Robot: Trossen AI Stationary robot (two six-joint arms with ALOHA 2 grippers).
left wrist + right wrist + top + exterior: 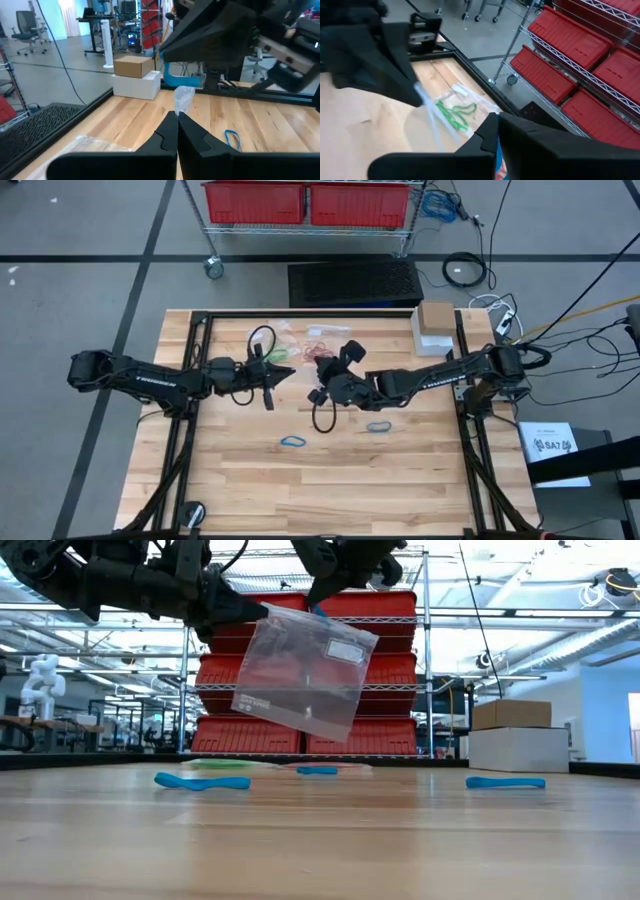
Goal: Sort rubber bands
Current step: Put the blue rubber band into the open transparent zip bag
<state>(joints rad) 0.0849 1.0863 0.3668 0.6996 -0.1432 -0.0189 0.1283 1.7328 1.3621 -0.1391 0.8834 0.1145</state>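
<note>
Low view: a clear plastic bag [305, 672] hangs tilted above the table [320, 840], held up between the two arms. The left gripper [283, 372] has its jaws clamped together on one edge of the bag, as the left wrist view confirms, with the clear film [183, 99] rising from the closed tips. The right gripper [321, 362] pinches the other side with its jaws together, something blue just showing at the tips.

In the high view both grippers meet over the middle of the table. Two blue rubber bands lie loose on the wood nearer the front, one [292, 442] toward the left and one [377, 426] toward the right. Red bands [322, 347] and green bands [454, 114] lie in flat bags toward the table's far edge. A cardboard box [436, 316] sits on a white box at the far right corner.
</note>
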